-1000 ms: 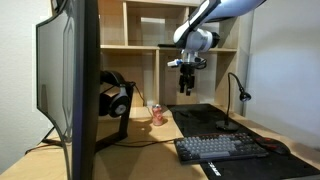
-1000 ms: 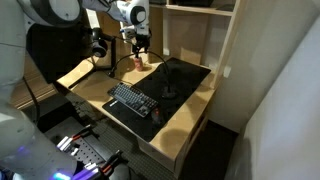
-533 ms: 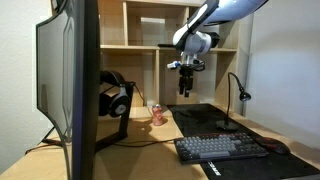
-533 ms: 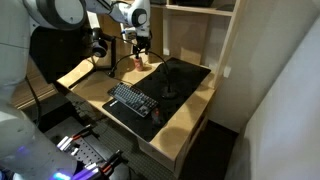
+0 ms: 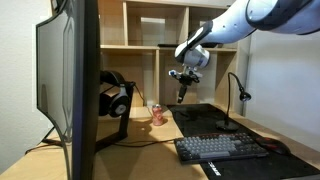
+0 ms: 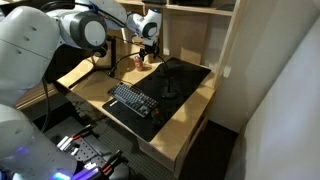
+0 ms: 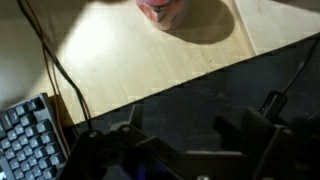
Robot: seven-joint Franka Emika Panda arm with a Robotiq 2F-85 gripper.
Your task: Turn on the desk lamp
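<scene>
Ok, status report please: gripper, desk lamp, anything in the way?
Gripper open, empty, hanging over the desk mat edge. Desk lamp untouched, no glow seen. Nothing seen between them.

The gripper (image 6: 149, 45) hangs above the table (image 6: 196, 108), behind the keyboard (image 6: 130, 100). The keyboard lies on a black mat (image 6: 185, 75), at its front edge.

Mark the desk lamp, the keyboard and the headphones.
desk lamp (image 5: 243, 97), in an exterior view, on its small head.
keyboard (image 5: 220, 148), in an exterior view, mid key field.
headphones (image 5: 118, 103), in an exterior view, on the earcup.
</scene>
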